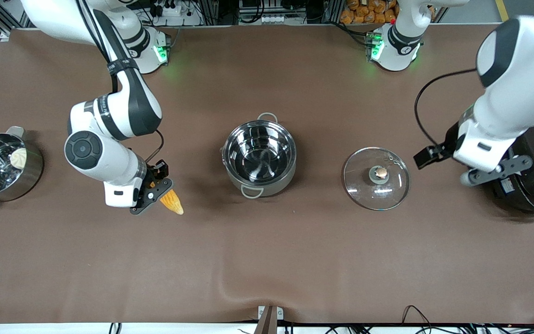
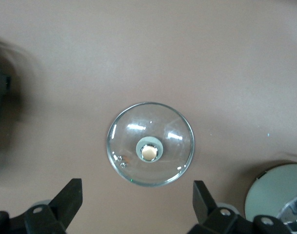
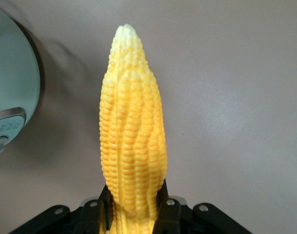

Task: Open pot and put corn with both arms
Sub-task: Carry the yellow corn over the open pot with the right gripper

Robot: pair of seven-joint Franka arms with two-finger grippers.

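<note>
The pot [image 1: 259, 157] stands open and empty at the table's middle. Its glass lid [image 1: 376, 178] lies flat on the table beside it, toward the left arm's end, knob up. My right gripper [image 1: 155, 192] is shut on the corn [image 1: 172, 201], well above the table toward the right arm's end from the pot. In the right wrist view the corn [image 3: 132, 136] sticks out from between the fingers, its thick end clamped, with the pot's wall [image 3: 11, 73] at the edge. My left gripper [image 2: 137, 204] is open and empty, up over the table by the lid [image 2: 150, 144].
A steel pot with a perforated insert and a white lump [image 1: 3, 168] stands at the right arm's end. A large black rice cooker [image 1: 533, 176] stands at the left arm's end, under the left arm. The brown cloth wrinkles near the front edge [image 1: 248, 283].
</note>
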